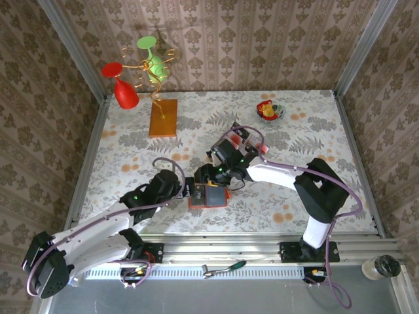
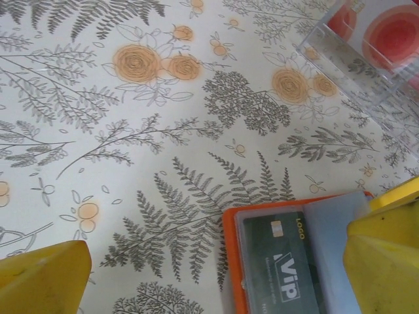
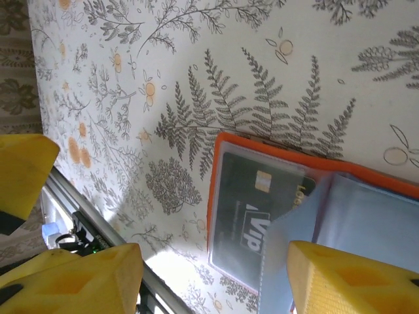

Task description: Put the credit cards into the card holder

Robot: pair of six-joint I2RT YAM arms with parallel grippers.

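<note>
Two robot arms are meeting over the card holder (image 1: 209, 196), which is lying open near the front edge of the floral worktop (image 1: 131, 150). Its orange cover is facing down and its grey-blue inside is facing up.

The left pincer (image 2: 209, 261) is standing wide. Its yellow fingers (image 2: 42, 278) are spreading to either side of the holder's near page and gripping nothing. One finger is overlapping the holder's far part in the left wrist view, though contact cannot be told.

The right pincer (image 3: 213, 271) is likewise gaping and holding nothing. One of its fingers (image 3: 353, 281) is hanging over the grey-blue pages while the other is hanging over bare cloth beside the holder.

A dark card (image 2: 281, 268) marked "Vip" is sitting inside a clear sleeve on one page. A translucent grey-blue sleeve (image 3: 294, 255) is lying partly across it.

The red-and-white credit cards (image 2: 386, 29) are resting in a clear plastic tray (image 2: 340, 59). The tray is standing farther back on the worktop, apart from the holder and behind the right arm's wrist in the overhead view.

Toward the back, a wooden board (image 1: 163, 118) is carrying a wire stand with a red glass (image 1: 121, 88) and a green glass (image 1: 152, 55). A small bowl (image 1: 270, 110) of colourful pieces is sitting near the rear right.
</note>
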